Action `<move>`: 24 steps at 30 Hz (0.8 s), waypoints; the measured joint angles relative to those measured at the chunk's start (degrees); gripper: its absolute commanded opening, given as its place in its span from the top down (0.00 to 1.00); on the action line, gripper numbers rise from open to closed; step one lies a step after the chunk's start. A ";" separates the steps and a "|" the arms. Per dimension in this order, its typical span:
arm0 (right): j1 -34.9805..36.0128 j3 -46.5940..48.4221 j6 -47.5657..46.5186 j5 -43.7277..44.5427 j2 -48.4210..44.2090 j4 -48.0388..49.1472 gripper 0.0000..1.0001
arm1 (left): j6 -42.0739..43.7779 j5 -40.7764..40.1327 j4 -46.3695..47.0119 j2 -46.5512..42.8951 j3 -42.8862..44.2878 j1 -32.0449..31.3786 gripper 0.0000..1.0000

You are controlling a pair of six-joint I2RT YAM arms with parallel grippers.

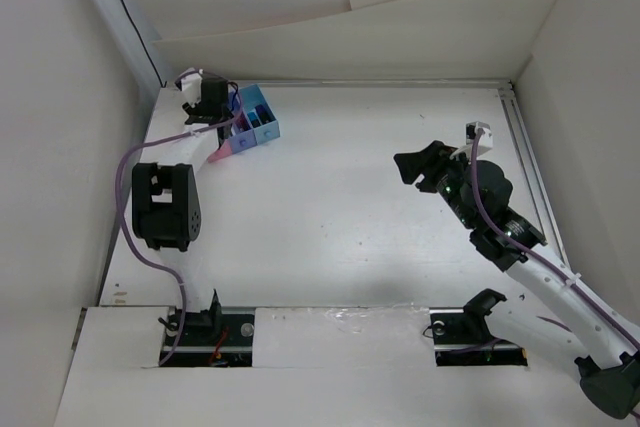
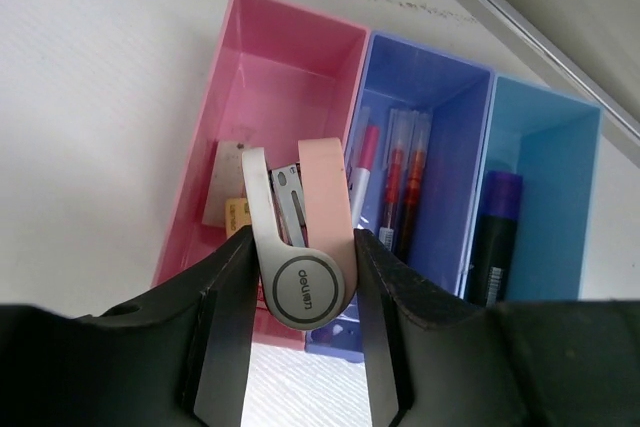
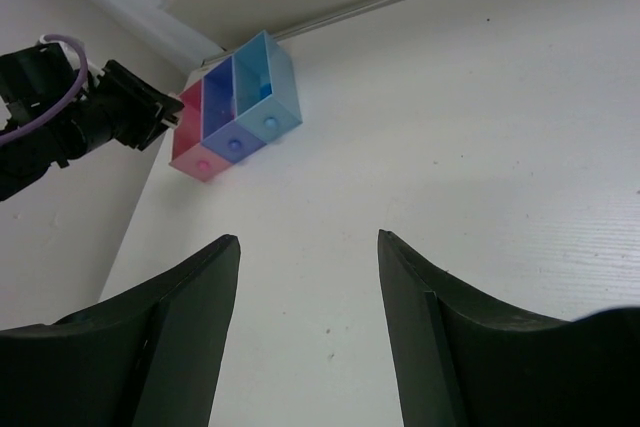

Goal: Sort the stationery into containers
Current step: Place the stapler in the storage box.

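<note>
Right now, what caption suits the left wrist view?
Left gripper holding a pink stapler above the pink bin, pens in the purple bin.

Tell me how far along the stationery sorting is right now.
Nearly done, it seems. Pens already lie in the purple bin and a dark marker in the light blue bin. The left gripper holds a pink and silver tool over the pink bin; releasing it remains. The right gripper is open and empty. No other loose pieces show overhead.

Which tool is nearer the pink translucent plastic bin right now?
Left. The left tool hangs directly over the pink translucent plastic bin, shut on a small pink-and-silver stapler. The right tool is open, far across the white table from it.
</note>
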 measured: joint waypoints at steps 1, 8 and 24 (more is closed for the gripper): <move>0.00 0.00 -0.02 0.04 0.00 0.00 0.37 | 0.24 -0.17 -0.33 0.42 0.72 0.00 0.57; 0.00 0.00 -0.04 0.26 0.00 0.00 0.37 | 1.07 -1.95 -2.56 1.38 4.33 0.00 0.43; 0.00 -0.04 -0.48 1.46 0.00 0.00 0.37 | -1.75 1.64 -0.83 -16.48 -8.52 -1.64 0.00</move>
